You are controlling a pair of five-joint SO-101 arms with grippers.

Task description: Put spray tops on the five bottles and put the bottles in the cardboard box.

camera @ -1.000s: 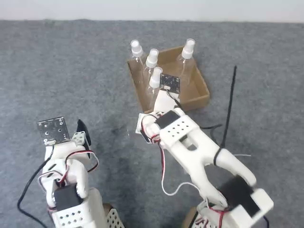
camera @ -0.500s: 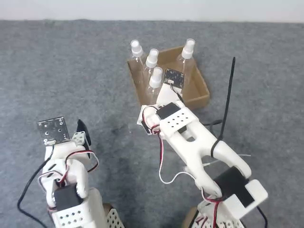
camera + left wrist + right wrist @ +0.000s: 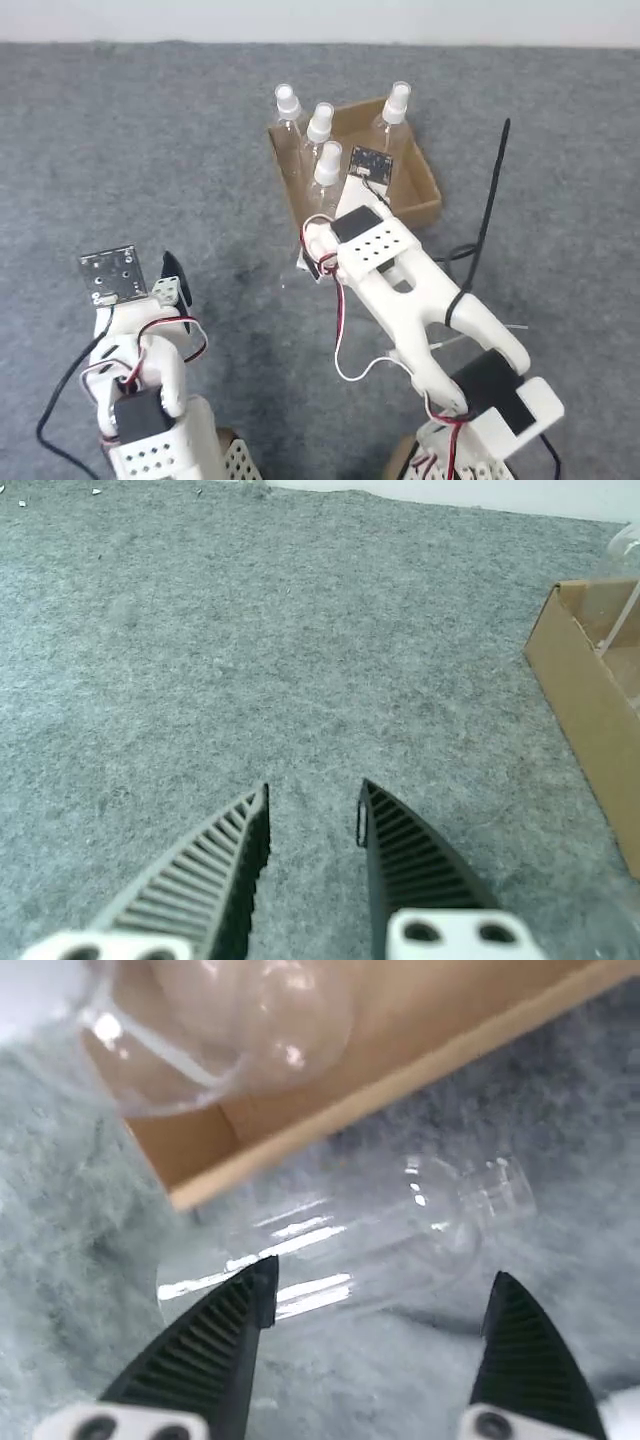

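Several clear bottles with white spray tops (image 3: pixel 320 122) stand upright in or at the cardboard box (image 3: pixel 425 185). Another clear bottle (image 3: pixel 380 1240) lies on its side on the carpet just outside the box wall (image 3: pixel 400 1070); its threaded neck is bare. My right gripper (image 3: pixel 385 1305) hangs open over this bottle with one finger by its body and one by its neck end, apart from it. In the high view the right arm (image 3: pixel 375 255) reaches over the box's near edge. My left gripper (image 3: pixel 313 795) is open over bare carpet, with the box (image 3: pixel 590 690) off to one side.
Grey carpet covers the table, with a pale wall along the far edge. The left arm (image 3: pixel 140 345) sits low at the near left. A black cable (image 3: pixel 490 190) runs past the box's right side. Open carpet lies left of the box.
The right arm has shifted a little forward and to the right, toward the box. The left arm has kept still.
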